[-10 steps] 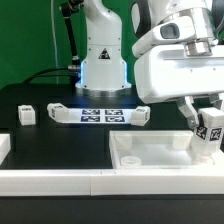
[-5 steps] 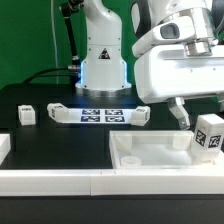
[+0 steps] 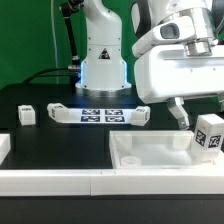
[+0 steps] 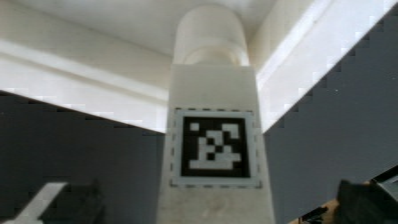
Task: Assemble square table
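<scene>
The white square tabletop (image 3: 150, 152), a tray with a raised rim, lies at the exterior view's front right. A white tagged leg (image 3: 209, 133) stands slightly tilted at its right end. My gripper (image 3: 200, 120) hangs over this leg and is open. One dark finger (image 3: 182, 113) shows to the left of the leg, apart from it. In the wrist view the leg (image 4: 215, 120) runs between my gripper's (image 4: 210, 208) spread fingers with a clear gap on both sides. Its rounded end points at the tabletop (image 4: 71, 80). Another leg (image 3: 26, 114) lies at the far left.
The marker board (image 3: 100, 115) lies in front of the arm's base (image 3: 102, 65), with a small white block (image 3: 141, 114) at its right end. Long white rails run along the front (image 3: 55, 181) and the left edge (image 3: 4, 148).
One second ago my fingers were closed around the leg. They have since spread apart and let it go. The leg now shows fully and sits slightly lower.
</scene>
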You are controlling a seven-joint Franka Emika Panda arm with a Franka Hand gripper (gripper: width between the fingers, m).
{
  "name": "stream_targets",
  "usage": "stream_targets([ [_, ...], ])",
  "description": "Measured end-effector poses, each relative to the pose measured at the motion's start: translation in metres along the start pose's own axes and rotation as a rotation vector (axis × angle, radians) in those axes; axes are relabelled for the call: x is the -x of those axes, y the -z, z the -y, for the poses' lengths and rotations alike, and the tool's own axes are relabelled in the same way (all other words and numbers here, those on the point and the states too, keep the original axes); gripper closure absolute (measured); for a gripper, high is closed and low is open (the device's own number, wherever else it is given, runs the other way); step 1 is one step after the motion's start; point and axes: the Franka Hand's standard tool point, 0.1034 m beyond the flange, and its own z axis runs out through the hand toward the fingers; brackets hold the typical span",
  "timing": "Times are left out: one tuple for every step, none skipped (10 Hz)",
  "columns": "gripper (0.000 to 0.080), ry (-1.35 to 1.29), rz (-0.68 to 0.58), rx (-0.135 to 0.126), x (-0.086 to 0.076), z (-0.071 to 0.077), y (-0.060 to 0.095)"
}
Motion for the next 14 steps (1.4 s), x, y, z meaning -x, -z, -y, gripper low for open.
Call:
stream_targets([
  [0.0150, 0.000, 0.000, 0.000, 0.000, 0.000, 0.000],
  [0.0150, 0.000, 0.005, -0.002, 0.000, 0.000, 0.000],
  [0.0150, -0.004, 0.031, -0.012, -0.006, -0.002, -0.001],
  [0.0150, 0.001, 0.039, -0.018, -0.017, -0.004, 0.000],
  [0.0150, -0.003, 0.040, -0.017, -0.018, -0.007, -0.002],
  [0.0150, -0.014, 0.098, -0.039, -0.012, -0.002, -0.005],
  [0.0150, -0.021, 0.188, -0.071, -0.012, 0.004, -0.006],
  [0.0150, -0.021, 0.238, -0.085, -0.016, 0.004, -0.005],
  [0.0150, -0.038, 0.300, -0.097, -0.010, 0.006, -0.005],
  [0.0150, -0.048, 0.378, -0.114, -0.004, 0.009, -0.004],
  [0.0150, -0.045, 0.400, -0.117, -0.002, 0.006, -0.005],
  [0.0150, -0.048, 0.489, -0.142, 0.005, 0.006, -0.003],
  [0.0150, -0.051, 0.548, -0.164, 0.003, 0.006, 0.000],
  [0.0150, -0.049, 0.561, -0.171, 0.000, 0.008, -0.002],
])
